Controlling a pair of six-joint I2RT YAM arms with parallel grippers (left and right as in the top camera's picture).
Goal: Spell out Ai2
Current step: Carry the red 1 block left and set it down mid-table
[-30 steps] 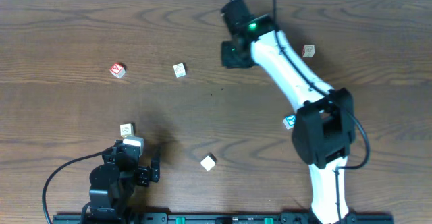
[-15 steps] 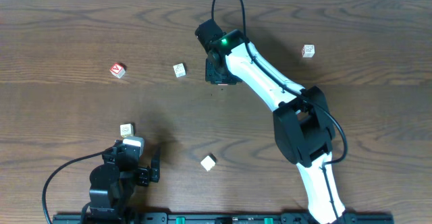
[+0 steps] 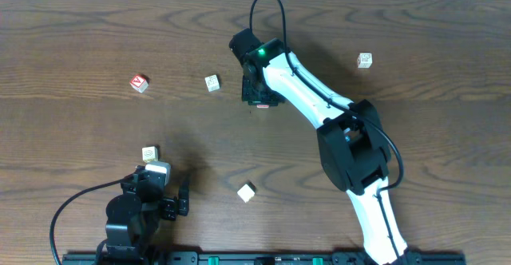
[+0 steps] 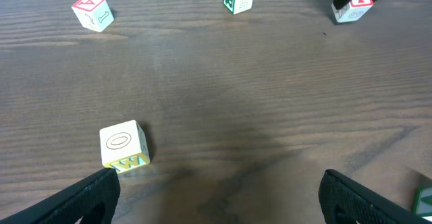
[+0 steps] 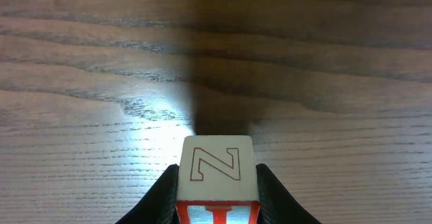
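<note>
**Holding a lettered block low over the table**

I am clamping my right gripper (image 5: pixel 217 196) on a lettered block (image 5: pixel 216 173), with a finger pressing each side of it. From my right wrist camera its top face is showing an outlined letter that reads as N, and the face below is showing a red I. From overhead, my right gripper (image 3: pixel 257 96) is reaching toward the far middle of the table (image 3: pixel 415 121), just right of the green-lettered block (image 3: pixel 211 82). The lettered block is sitting very low; I cannot tell whether it is touching the wood.

My left gripper (image 4: pixel 219 180) is resting near the front left edge with its fingers (image 4: pixel 81 200) spread wide and gripping nothing. The O block (image 4: pixel 123 145) is lying just ahead of it. The red-topped block (image 3: pixel 140 82) is lying far left, beyond the O block. Two more blocks are lying apart: a pale block (image 3: pixel 247 191) near the front and a corner block (image 3: pixel 365 60) at the far right.
</note>
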